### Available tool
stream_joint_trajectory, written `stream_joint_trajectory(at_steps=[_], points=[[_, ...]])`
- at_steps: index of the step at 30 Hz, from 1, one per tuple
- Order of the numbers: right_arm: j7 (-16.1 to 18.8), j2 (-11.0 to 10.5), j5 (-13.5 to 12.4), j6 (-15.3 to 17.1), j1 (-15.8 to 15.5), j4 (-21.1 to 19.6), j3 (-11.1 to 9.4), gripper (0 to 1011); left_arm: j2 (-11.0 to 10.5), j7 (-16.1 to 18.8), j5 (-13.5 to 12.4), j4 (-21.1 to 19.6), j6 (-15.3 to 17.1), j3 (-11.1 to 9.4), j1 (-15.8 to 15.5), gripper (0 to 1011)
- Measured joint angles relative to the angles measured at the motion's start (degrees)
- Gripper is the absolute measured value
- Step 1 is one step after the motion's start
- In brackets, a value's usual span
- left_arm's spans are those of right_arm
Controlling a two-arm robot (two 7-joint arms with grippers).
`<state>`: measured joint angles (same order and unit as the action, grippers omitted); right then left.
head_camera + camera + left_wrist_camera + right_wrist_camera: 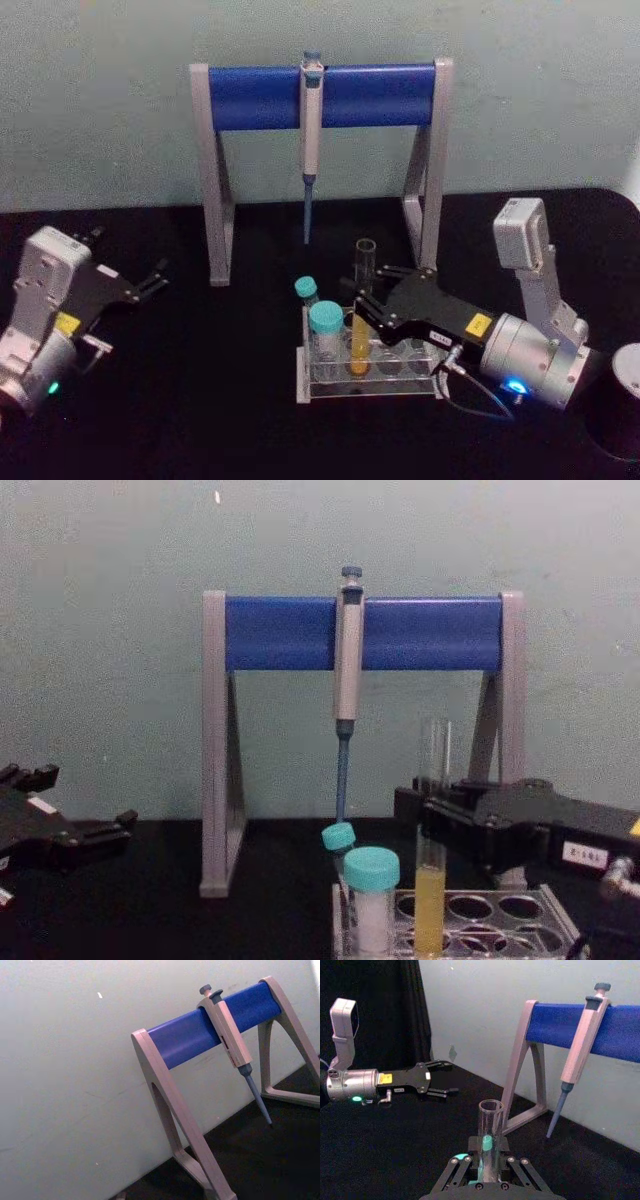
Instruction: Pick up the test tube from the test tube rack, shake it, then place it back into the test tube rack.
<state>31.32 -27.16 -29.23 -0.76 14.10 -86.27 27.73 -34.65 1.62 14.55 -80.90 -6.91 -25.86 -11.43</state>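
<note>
The test tube is a tall clear glass tube with yellow liquid in its lower part. It stands upright in the low clear test tube rack at the table's front centre. My right gripper reaches in from the right and is shut on the tube about halfway up. In the chest view the tube rises above the black gripper, and its yellow end sits in the rack. The right wrist view shows the tube's open mouth. My left gripper rests open at the far left, holding nothing.
Two teal-capped white vials stand in the rack's left end, close to the tube. Behind the rack is a grey-and-blue pipette stand with a pipette hanging over it. A round dark object sits at the right edge.
</note>
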Motion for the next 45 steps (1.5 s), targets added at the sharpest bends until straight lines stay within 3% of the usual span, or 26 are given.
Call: stream_joint_trajectory(at_steps=[37, 45], points=[[-0.04, 1.01, 1.20, 0.48, -0.34, 2.04, 0.36, 228, 0.00, 0.00, 0.00, 0.00, 0.00, 0.00, 0.00, 1001], [0.00, 1.01, 1.21, 0.53, -0.34, 2.04, 0.34, 432, 0.00, 0.00, 0.00, 0.00, 0.00, 0.00, 0.00, 1001]])
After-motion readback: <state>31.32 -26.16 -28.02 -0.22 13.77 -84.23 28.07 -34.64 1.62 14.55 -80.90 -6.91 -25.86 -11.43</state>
